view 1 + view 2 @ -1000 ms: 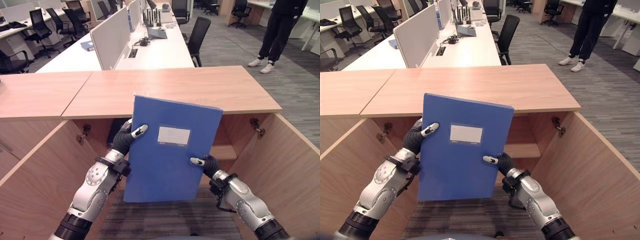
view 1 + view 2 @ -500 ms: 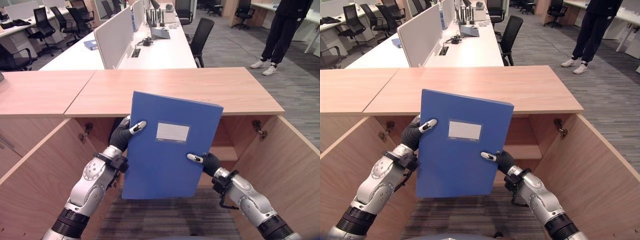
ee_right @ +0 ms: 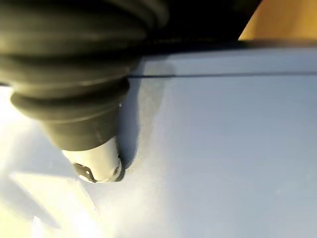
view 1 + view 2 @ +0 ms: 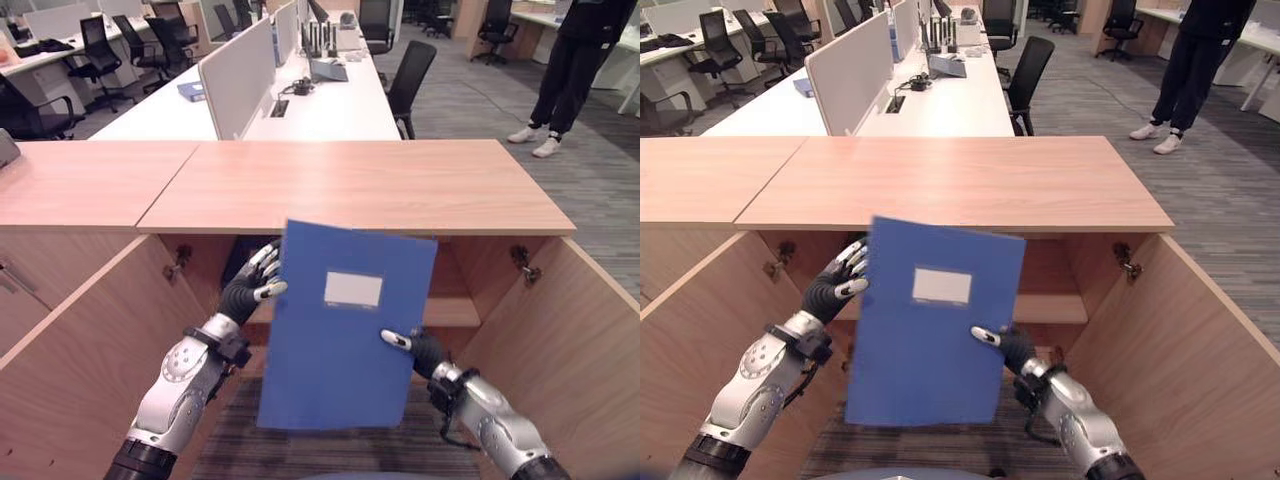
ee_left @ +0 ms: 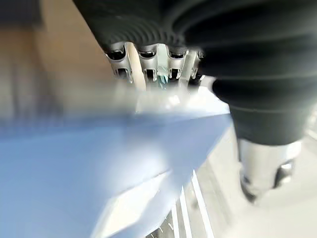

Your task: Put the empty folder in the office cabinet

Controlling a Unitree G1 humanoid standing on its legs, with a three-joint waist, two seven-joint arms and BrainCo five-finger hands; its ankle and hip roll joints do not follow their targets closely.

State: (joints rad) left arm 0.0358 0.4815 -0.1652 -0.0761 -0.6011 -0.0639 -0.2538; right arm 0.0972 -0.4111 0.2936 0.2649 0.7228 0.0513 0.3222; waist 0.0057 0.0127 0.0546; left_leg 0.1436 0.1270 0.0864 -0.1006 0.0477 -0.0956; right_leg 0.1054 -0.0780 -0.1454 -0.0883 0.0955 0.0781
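Blue folder (image 4: 345, 330) now lower; left hand (image 4: 252, 285) has released it.

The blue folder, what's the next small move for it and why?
Probably ease the blue folder forward and down into the open cabinet. It is upright in front of the opening, below the cabinet top. The right hand pinches its right edge, while the left hand has its fingers spread at the left edge, so go gently.

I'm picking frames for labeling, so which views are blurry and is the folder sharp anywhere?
Left wrist view: blue folder smeared by blur. Right wrist view: folder surface soft, thumb shadow on it. Both eye views: folder edges slightly blurred, label distinct, cabinet top sharp.
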